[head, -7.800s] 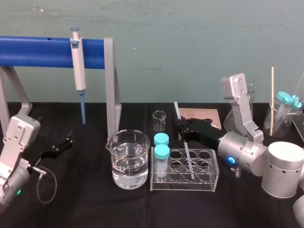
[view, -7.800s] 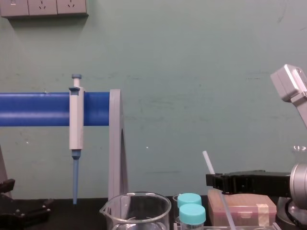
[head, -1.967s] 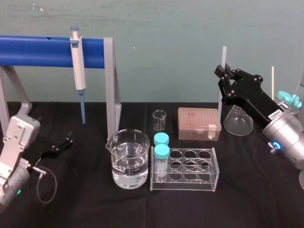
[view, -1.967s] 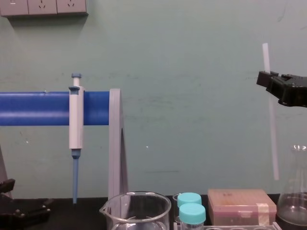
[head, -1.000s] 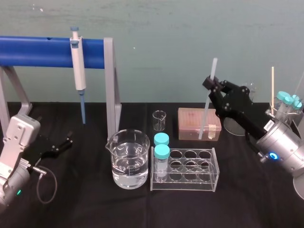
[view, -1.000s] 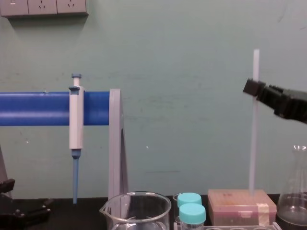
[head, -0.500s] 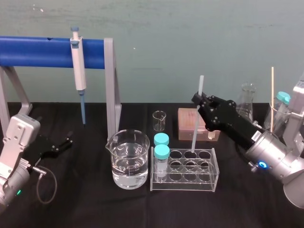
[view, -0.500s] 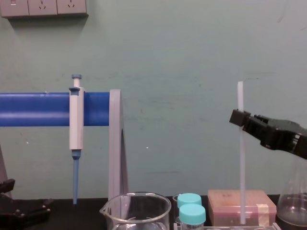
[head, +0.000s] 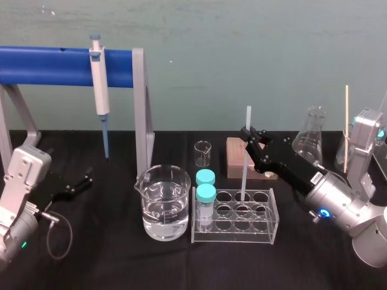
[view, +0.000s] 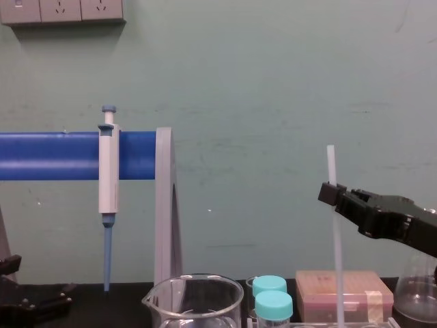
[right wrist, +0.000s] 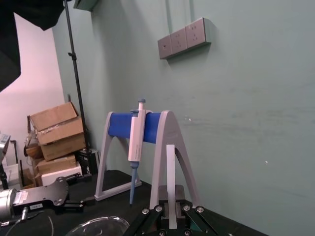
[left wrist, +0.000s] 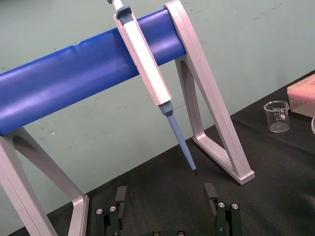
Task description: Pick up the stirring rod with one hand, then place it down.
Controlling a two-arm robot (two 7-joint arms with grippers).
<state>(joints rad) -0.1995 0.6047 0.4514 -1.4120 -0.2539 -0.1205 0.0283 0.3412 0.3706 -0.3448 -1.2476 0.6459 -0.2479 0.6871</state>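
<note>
Nearest you, at 6 o'clock: clear tube rack (head: 242, 234), with two teal-capped tubes (head: 205, 194) at its left end. Just beside it at 9 o'clock is a beaker of water (head: 162, 208).

At your 8 o'clock: left gripper (head: 77, 184), parked low over the black cloth, fingers (left wrist: 120, 194) spread wide with nothing between them.

Over the rack: right gripper (head: 250, 138), reaching in from 4 o'clock, fingers clamped on the stirring rod (head: 244, 163). The rod is near upright and gripped high. Its top stands above the fingers and its lower end is at the middle well of the back row. You cannot tell whether it touches bottom.

Behind the rack: small empty beaker (head: 203, 153), brown box (head: 234, 158), and a conical flask (head: 309, 142) at 2 o'clock.

Farthest, at 10 o'clock: blue bar stand (head: 48, 66) with the pipette (head: 100, 84) hung on it, tip down.
</note>
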